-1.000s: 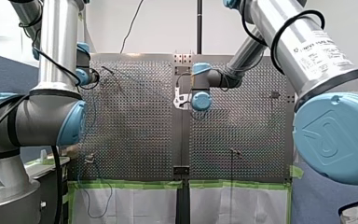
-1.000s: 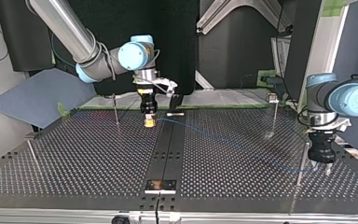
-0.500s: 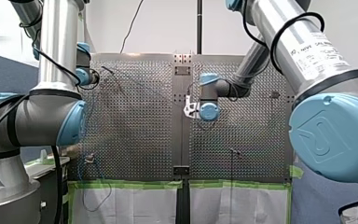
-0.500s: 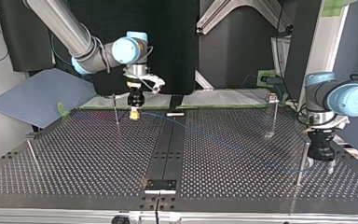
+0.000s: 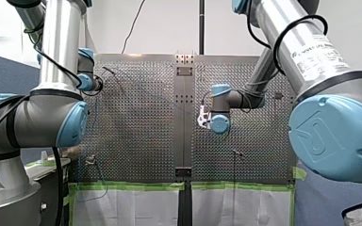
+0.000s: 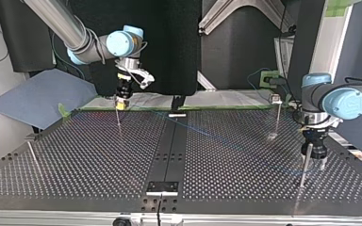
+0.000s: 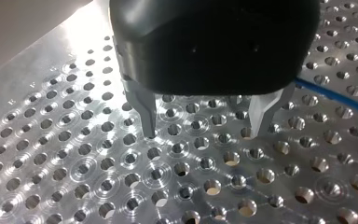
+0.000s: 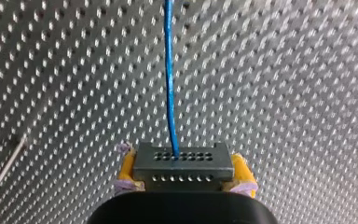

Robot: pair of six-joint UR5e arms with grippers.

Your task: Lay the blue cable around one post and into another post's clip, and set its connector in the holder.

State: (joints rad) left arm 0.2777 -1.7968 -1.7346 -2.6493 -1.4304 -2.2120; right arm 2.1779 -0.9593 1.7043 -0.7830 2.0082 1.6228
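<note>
Blue cable (image 8: 169, 70), grey connector (image 8: 183, 167), yel. pads (image 8: 127, 165)

light: bright, seemingly overhead | glare: table (image 7: 74, 56) sheen in left wrist view | top view: dark backdrop

A plain white wall (image 5: 165, 28) stands behind the perforated metal counter (image 5: 136, 141), and a dark upright pole (image 5: 201, 28) rises in front of it. A blue-grey partition (image 5: 4, 70) closes off the front view's left. Green tape (image 5: 132, 186) edges the counter's near side, above hanging white sheeting (image 5: 141, 207). Seen from across the counter, black panels (image 6: 169, 52) make the backdrop, a blue-grey board (image 6: 33, 96) lies tilted at the left, and pale metal struts (image 6: 226, 14) cross overhead.
</note>
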